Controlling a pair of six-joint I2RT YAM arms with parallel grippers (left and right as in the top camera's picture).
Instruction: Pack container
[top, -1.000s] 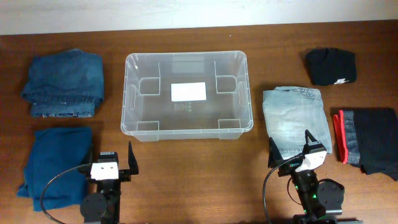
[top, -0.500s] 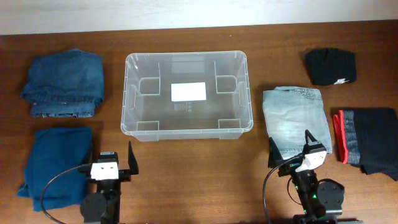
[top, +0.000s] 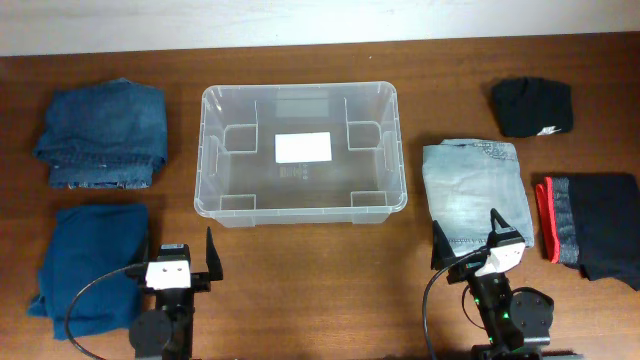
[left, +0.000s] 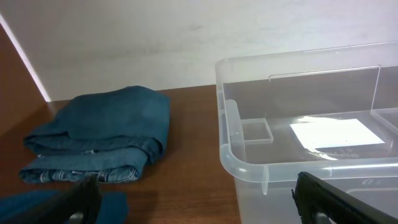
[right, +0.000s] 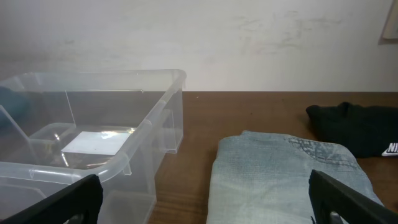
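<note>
The container, a clear plastic bin with a white label on its bottom, stands empty at the table's middle. My left gripper hangs open near the front edge, below the bin's left corner. In the left wrist view it faces bare table, with the container on its right. My right gripper is open too, over the near end of folded light denim. Its wrist view shows the container on the left and the light denim on the right. Neither gripper holds anything.
Folded dark jeans lie at the back left, and a blue garment lies in front of them, beside my left arm. A black garment sits at the back right. A black garment with red trim lies at the right edge.
</note>
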